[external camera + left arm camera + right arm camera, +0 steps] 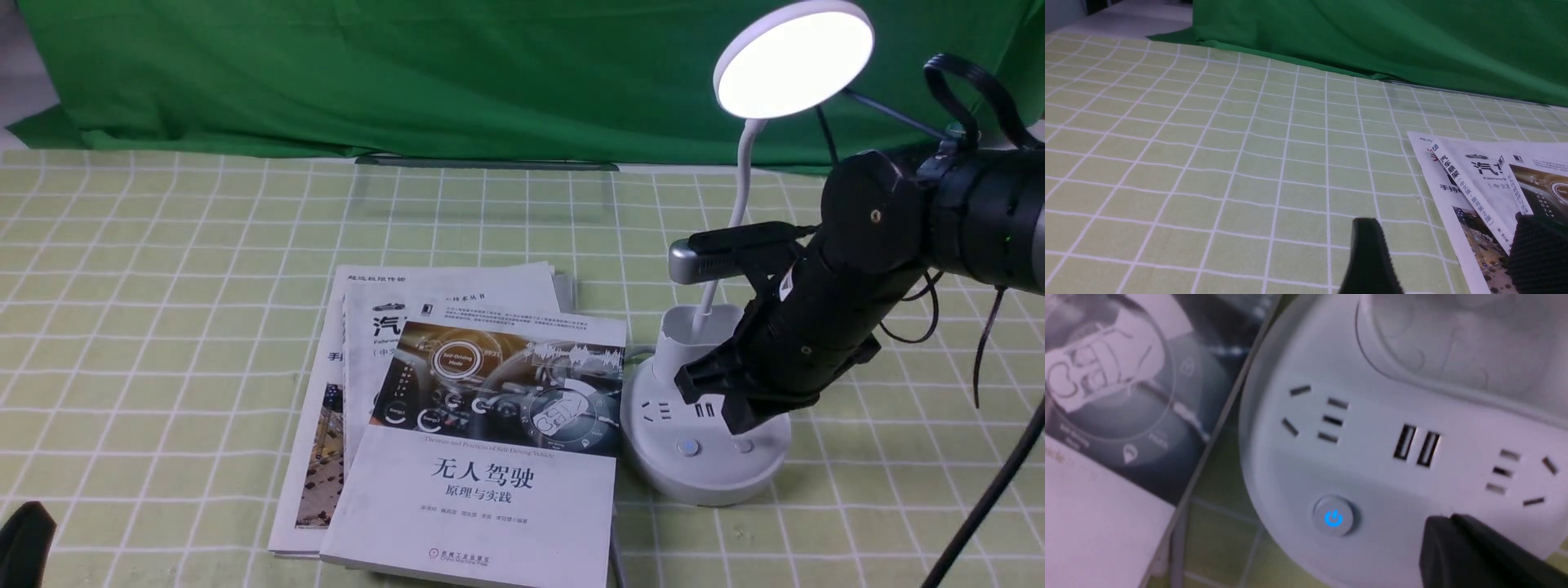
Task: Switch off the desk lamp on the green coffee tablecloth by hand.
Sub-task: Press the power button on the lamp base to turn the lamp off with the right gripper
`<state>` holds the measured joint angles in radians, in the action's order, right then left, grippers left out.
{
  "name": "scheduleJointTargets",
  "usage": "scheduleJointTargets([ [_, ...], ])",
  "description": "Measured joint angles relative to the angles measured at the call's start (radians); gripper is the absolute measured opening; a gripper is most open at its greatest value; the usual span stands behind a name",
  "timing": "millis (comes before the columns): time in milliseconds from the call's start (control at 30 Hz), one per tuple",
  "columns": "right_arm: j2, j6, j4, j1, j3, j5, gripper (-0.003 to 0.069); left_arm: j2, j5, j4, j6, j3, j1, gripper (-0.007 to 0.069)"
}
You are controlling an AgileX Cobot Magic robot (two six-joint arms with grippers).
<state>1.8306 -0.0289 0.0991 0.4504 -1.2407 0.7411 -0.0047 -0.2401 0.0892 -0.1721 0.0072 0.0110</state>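
The desk lamp (702, 478) is standing on the green coffee tablecloth (163, 327), which is covering the tabletop, just right of a stack of books (482, 441). Its disc head (793, 59) is glowing white, and the power button (1333, 517) on the base is showing a blue light. The right pincer (741, 420) is reaching down over the base. It is showing as one clenched dark tip, grasping nothing, at the second button (744, 447) beside the lit one. Contact cannot be confirmed. The left pincer (1453, 261) is sitting low at the front left, released, its fingers (1370, 257) apart, well away from the lamp.
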Motion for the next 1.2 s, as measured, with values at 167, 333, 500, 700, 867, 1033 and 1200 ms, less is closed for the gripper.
scheduleJointTargets([
  [167, 0.046, 0.0, -0.001, -0.003, -0.012, 0.014, 0.0047, 0.0, 0.0, 0.0, 0.0, 0.0, 0.0, 0.041],
  [333, 0.07, 0.0, 0.002, -0.003, -0.03, 0.016, 0.0047, 0.0, 0.0, 0.0, 0.0, 0.0, 0.0, 0.041],
  [500, 0.059, -0.003, -0.008, -0.003, -0.028, 0.018, 0.0047, 0.0, 0.0, 0.0, 0.0, 0.0, 0.0, 0.041],
  [700, -0.023, -0.003, -0.033, -0.003, -0.015, 0.018, 0.0047, 0.0, 0.0, 0.0, 0.0, 0.0, 0.0, 0.041],
  [867, -0.073, -0.003, -0.033, -0.003, -0.015, 0.018, 0.0047, 0.0, 0.0, 0.0, 0.0, 0.0, 0.0, 0.041],
  [1033, -0.061, -0.003, -0.033, -0.003, -0.01, 0.023, 0.0047, 0.0, 0.0, 0.0, 0.0, 0.0, 0.0, 0.041],
  [1200, 0.014, -0.003, -0.03, -0.003, -0.007, 0.03, 0.0047, 0.0, 0.0, 0.0, 0.0, 0.0, 0.0, 0.041],
])
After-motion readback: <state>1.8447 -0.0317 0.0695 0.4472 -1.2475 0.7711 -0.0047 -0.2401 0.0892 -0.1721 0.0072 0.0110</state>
